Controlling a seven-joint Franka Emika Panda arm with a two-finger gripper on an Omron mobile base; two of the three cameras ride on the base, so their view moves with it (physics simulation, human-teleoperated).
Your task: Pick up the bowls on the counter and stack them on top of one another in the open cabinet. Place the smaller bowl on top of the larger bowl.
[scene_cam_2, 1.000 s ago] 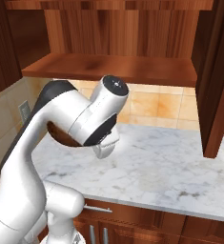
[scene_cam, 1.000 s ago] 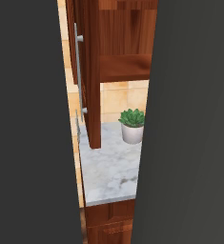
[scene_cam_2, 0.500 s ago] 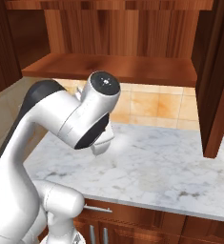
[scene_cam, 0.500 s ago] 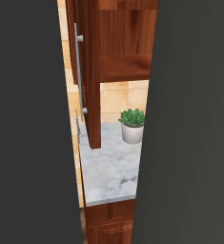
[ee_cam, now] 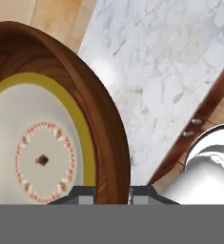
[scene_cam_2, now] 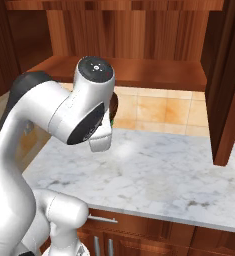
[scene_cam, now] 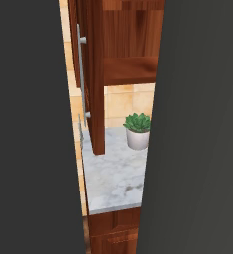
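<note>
Hand view: gripper [ee_cam: 112, 190] sits astride the rim of a bowl [ee_cam: 51, 124], one finger tip each side of the brown wall, so it's clamped on that rim; bowl is dark brown wood-look outside, w/ a yellow band inside the rim, cream centre, ring of small red-orange marks and a dark dot in the middle; bowl takes up the left part of this view, marble counter [ee_cam: 166, 71] lies beyond it, looks well below the bowl; counter's reddish-brown front w/ silver handles shows at right edge.

Right base view: arm bent over the counter [scene_cam_2: 154, 180]; wrist and hand block most of the bowl, only a dark brown sliver [scene_cam_2: 113, 106] pokes out right of the wrist, above the counter and about level w/ the underside of the cabinet shelf; small green bit just under that sliver, can't tell what it is. Cabinet [scene_cam_2: 134, 70] stands open above, shelf bare where visible; its door [scene_cam_2: 229, 80] hangs open at right.

Left base view: narrow slot between dark panels; cabinet door [scene_cam: 90, 74] seen edge-on w/ silver bar handle [scene_cam: 81, 74]; shelf edge [scene_cam: 130, 69] to its right; white pot w/ succulent [scene_cam: 138, 131] on the counter [scene_cam: 113, 178] by the tiled wall.

Second bowl: can't tell where it is.
</note>
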